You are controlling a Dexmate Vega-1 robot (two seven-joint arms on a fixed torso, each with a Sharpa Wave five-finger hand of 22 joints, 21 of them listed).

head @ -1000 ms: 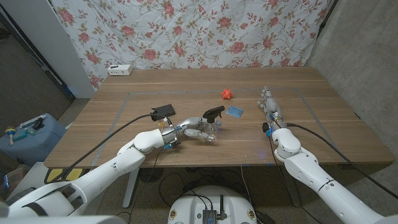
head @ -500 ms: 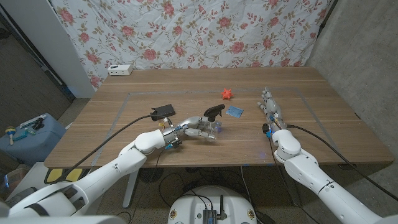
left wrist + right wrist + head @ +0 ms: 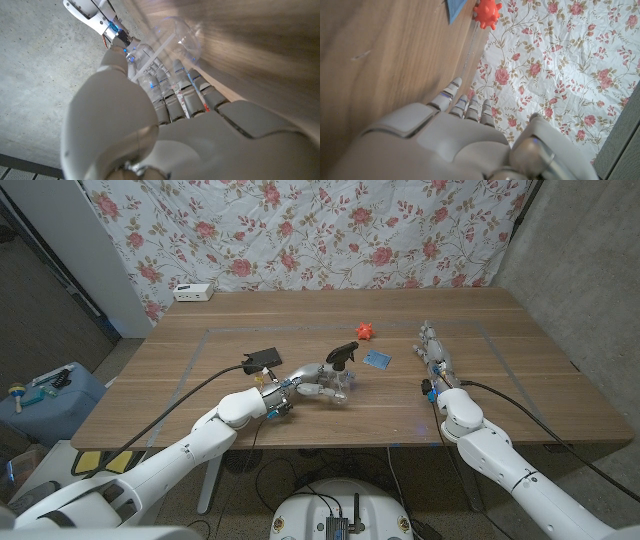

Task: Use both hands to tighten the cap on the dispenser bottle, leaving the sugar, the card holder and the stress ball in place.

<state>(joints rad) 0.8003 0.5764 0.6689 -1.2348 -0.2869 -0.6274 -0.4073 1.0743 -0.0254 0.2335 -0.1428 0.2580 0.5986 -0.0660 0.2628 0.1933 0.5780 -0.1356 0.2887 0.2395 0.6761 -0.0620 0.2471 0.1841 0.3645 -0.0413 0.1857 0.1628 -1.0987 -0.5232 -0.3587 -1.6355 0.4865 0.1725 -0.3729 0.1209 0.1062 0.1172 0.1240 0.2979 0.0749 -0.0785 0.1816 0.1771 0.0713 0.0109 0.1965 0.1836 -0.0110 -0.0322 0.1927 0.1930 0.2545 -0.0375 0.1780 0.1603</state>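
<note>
My left hand grips the clear dispenser bottle near the table's middle, holding it tilted with its black trigger cap uppermost. In the left wrist view my fingers wrap the clear bottle. My right hand is held above the table to the right, fingers stretched away from me and holding nothing, well apart from the bottle. A red spiky stress ball sits behind the bottle, and a flat blue square item lies just right of it. The right wrist view shows the ball and blue item beyond my right hand.
A white box stands at the table's back left corner. Grey tape lines mark a rectangle on the wooden table. A floral cloth hangs behind the table. Cables trail off the front edge from both arms.
My left hand has raised the bottle a little, and its black trigger cap now sits higher. My right hand has stayed put.
</note>
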